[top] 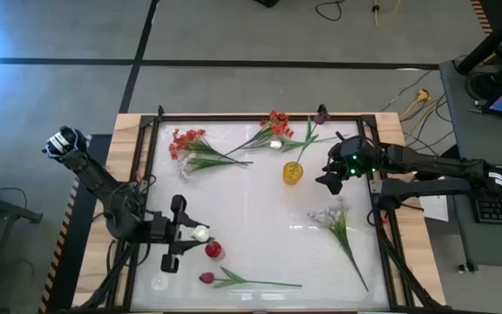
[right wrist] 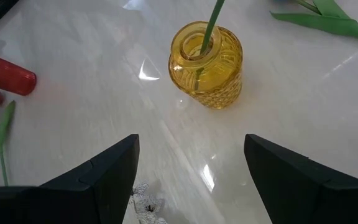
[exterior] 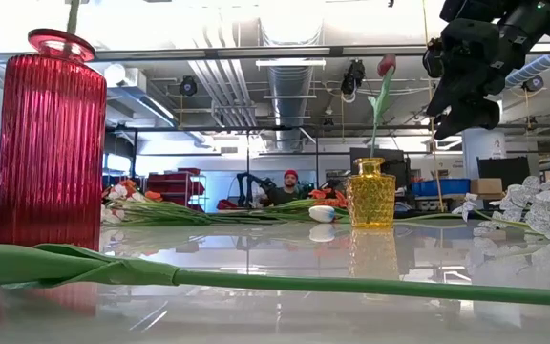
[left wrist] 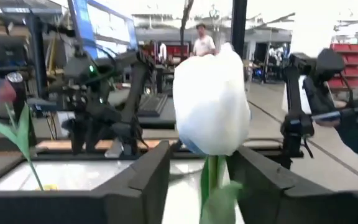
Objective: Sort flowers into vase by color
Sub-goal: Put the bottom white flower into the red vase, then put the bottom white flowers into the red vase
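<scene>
The sorting looks barely begun. One maroon tulip on a long green stem already stands in the small yellow dimpled glass vase, and that vase sits just ahead of the right gripper, whose jaws hang wide apart and empty above the glossy white counter. The left gripper is opening its jaws around the green stem of a white rose, the blossom standing up between them. The tall ribbed red glass vase is just beyond those jaws (the rose, by my reading, already stands in it).

Left lying on the counter are the orange-red blossom clusters, a second orange-red bunch, a spray of small whitish blossoms close below the right jaws, and a maroon tulip on its side near the left jaws.

A small pale ring near the left jaws is too faint to identify. In the left wrist view the rose hides much of what lies ahead.
</scene>
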Robot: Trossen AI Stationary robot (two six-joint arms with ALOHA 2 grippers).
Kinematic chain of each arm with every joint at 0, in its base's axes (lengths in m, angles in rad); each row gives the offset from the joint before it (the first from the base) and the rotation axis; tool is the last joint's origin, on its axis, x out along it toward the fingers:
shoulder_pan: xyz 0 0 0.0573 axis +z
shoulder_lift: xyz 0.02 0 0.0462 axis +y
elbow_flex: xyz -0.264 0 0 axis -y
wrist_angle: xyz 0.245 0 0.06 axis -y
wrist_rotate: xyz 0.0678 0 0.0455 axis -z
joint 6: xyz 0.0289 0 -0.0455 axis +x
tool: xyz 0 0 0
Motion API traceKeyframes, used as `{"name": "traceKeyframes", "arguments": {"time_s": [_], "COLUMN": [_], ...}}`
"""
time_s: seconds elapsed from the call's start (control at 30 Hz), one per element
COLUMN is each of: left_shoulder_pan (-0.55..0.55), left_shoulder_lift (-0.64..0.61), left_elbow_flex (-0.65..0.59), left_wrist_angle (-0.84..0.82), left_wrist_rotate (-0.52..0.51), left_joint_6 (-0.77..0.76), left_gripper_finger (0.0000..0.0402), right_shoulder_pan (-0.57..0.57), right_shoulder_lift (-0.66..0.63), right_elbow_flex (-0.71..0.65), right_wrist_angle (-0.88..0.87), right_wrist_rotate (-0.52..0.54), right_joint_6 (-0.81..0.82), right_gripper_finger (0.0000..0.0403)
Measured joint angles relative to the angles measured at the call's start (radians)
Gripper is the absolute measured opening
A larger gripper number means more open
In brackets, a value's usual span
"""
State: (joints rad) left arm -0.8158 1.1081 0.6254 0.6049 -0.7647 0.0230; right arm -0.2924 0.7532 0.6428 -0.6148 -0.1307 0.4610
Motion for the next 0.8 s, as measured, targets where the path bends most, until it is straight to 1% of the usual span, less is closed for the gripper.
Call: {"name": "traceKeyframes", "arguments": {"time_s": [0.13, 0.2, 0.4, 0.53, 0.63, 0.8], "left_shoulder_pan": [0.000, -0.001, -0.002, 0.000, -0.002, -0.001], "left_shoulder_lift": [-0.022, -0.043, -0.118, -0.141, -0.145, -0.126], "left_elbow_flex": [0.000, 0.002, 0.050, 0.101, 0.157, 0.265], "left_wrist_angle": [-0.084, -0.154, -0.462, -0.617, -0.777, -1.105], "left_wrist_rotate": [-0.001, -0.001, 0.060, 0.108, 0.154, 0.144], "left_joint_6": [-0.076, -0.135, -0.371, -0.457, -0.509, -0.717], "left_gripper_finger": [0.0181, 0.0190, 0.0201, 0.0201, 0.0201, 0.0201], "right_shoulder_pan": [0.000, 0.000, 0.000, 0.000, 0.000, 0.000], "right_shoulder_lift": [0.000, 0.000, 0.000, 0.000, 0.000, 0.000], "right_elbow_flex": [0.000, 0.000, 0.000, 0.000, 0.000, 0.000], "right_wrist_angle": [0.000, 0.000, 0.000, 0.000, -0.004, -0.040], "right_wrist_rotate": [0.000, 0.000, 0.000, 0.000, -0.004, -0.026], "right_joint_6": [0.000, 0.000, 0.000, 0.000, 0.025, 0.103], "right_gripper_finger": [0.0281, 0.0281, 0.0281, 0.0281, 0.0281, 0.0281]}}
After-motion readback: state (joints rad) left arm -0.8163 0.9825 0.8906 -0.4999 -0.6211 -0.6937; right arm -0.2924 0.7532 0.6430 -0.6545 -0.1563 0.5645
